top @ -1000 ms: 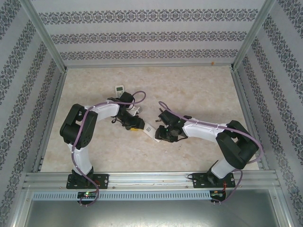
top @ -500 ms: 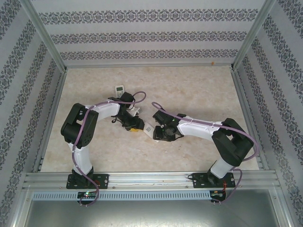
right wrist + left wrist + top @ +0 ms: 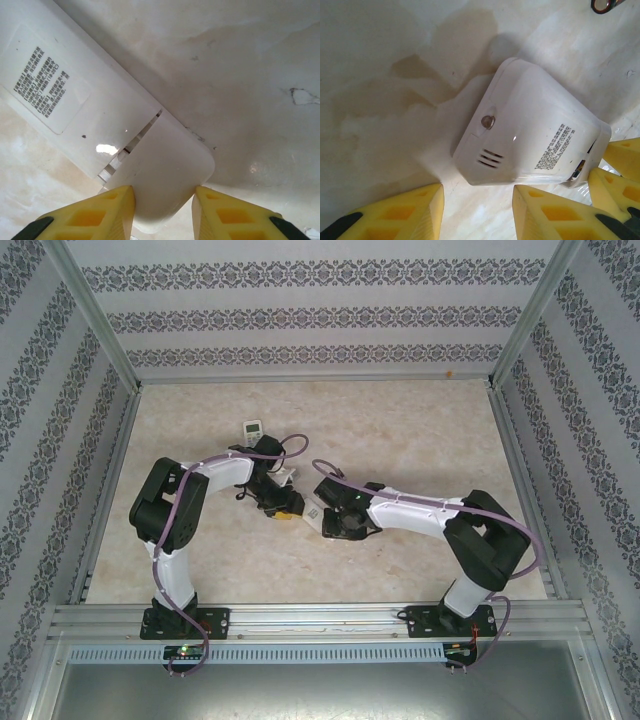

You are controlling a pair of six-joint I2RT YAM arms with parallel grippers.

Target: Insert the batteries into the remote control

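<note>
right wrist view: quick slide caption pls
The right gripper straddles the battery-cover end of a white remote, printed label up, on the pale tabletop.

Remote: on the table, near its centre.
Left gripper: just left of the remote.
Right gripper: at the remote's right end, a finger either side.
Second remote: behind, toward the far-left corner.

A lab test cell: aluminium frame, wallpapered walls, marble-look tabletop.
</note>
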